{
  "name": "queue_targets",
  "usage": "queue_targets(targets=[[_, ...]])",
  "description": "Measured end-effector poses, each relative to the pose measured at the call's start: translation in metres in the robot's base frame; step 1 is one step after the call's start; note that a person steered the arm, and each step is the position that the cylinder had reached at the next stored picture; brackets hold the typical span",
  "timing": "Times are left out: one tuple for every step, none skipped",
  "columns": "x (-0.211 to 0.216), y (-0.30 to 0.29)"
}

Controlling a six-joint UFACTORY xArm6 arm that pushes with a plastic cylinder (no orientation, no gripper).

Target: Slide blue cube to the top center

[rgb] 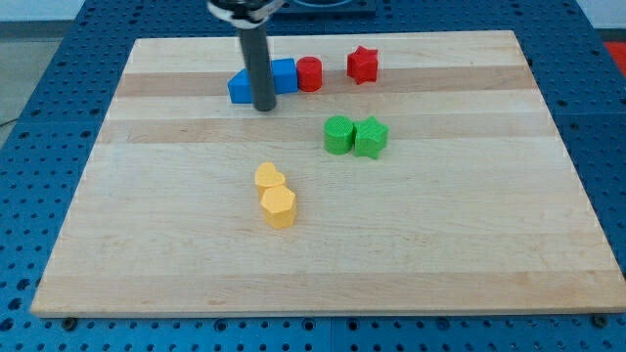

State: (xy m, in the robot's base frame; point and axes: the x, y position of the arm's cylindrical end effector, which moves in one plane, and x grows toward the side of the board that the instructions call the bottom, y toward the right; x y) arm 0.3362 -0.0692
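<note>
My tip by blue cube — four colour pairs.

Blue cube — flat, upper board, just left of centre

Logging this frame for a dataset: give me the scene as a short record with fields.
tip: my tip at the near edge of the blue blocks
blue: blue cube, blue block at its left, partly hidden by rod
red: red cylinder touching cube's right; red star apart
green: two green blocks touching
yellow: two yellow blocks touching
surface: wooden board
</note>
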Motion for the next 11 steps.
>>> queue_targets(targets=[[-0.027,0.004],[-0.042,-0.001],[-0.060,0.011],[-0.096,0.036],[-0.129,0.051],[-0.131,0.060],[-0.108,0.103],[-0.124,0.131],[-0.144,0.135],[-0.144,0.127],[-0.142,0.083]])
